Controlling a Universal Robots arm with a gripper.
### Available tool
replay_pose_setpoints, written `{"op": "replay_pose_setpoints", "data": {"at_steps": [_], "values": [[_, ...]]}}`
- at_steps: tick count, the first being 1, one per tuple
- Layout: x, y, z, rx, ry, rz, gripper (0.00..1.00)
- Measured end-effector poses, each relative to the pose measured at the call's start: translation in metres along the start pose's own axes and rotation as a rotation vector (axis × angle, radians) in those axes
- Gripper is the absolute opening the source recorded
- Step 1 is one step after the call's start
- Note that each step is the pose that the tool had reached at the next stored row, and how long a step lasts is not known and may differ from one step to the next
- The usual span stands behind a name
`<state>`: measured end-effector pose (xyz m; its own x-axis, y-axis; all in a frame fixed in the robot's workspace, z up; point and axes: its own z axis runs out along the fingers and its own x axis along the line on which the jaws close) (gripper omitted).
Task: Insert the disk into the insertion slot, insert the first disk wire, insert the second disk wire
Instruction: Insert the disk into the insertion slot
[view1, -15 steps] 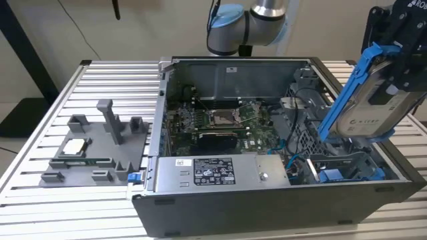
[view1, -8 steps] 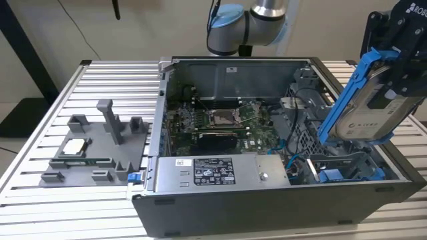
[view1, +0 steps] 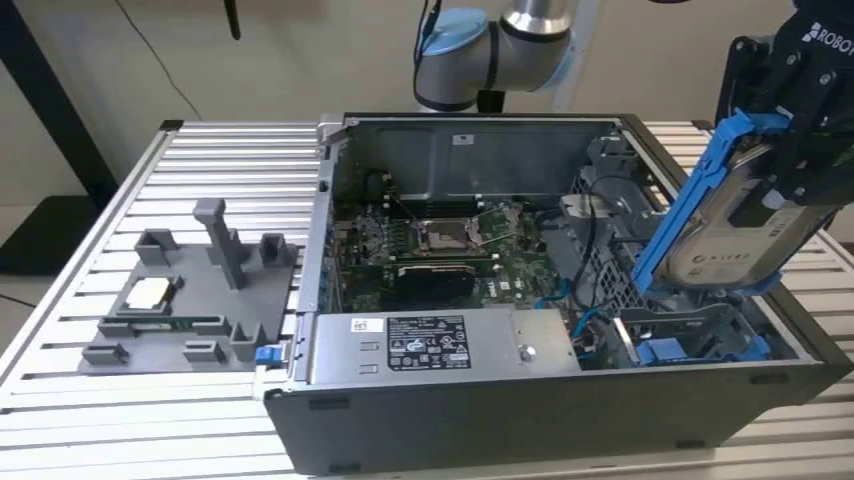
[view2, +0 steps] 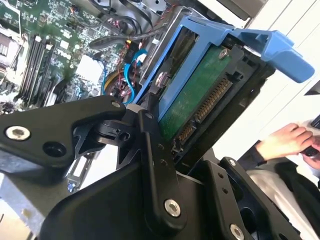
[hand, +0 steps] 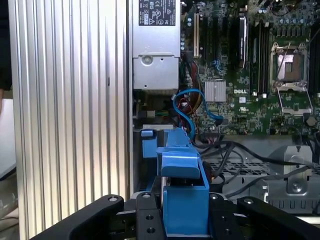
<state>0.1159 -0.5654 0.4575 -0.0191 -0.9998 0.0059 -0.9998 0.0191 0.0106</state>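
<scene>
An open computer case lies on its side on a slatted metal table. At the exterior view's right, the black gripper hangs above the near right corner of the case. Its fingers are pressed together on the disk, pinching it across its thickness, one finger flat on its broad labelled face.

The disk is tilted steeply, its lower end pointing down toward the insertion slot, a grey bay with blue fittings in that corner. It is not yet seated; its lower edge is just above the bay's rim. The tilt appears meant to line the carrier up with the bay's opening. The second wrist view shows the disk's green circuit side with its connector row exposed, seemingly kept free for the wires.

Room is tight. A silver power-supply box runs along the near wall just left of the bay, and a blue cable loops between them, near the disk's path. The motherboard sits farther in, well apart. At the exterior view's left, a grey parts fixture rests on the table, well apart from the case corner. A person's hand shows beyond the disk in the second wrist view.
</scene>
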Motion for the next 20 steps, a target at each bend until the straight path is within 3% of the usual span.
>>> {"op": "replay_pose_setpoints", "data": {"at_steps": [20], "values": [[0.003,-0.0066,0.0336,-0.0016,-0.0004,0.0,0.33]]}}
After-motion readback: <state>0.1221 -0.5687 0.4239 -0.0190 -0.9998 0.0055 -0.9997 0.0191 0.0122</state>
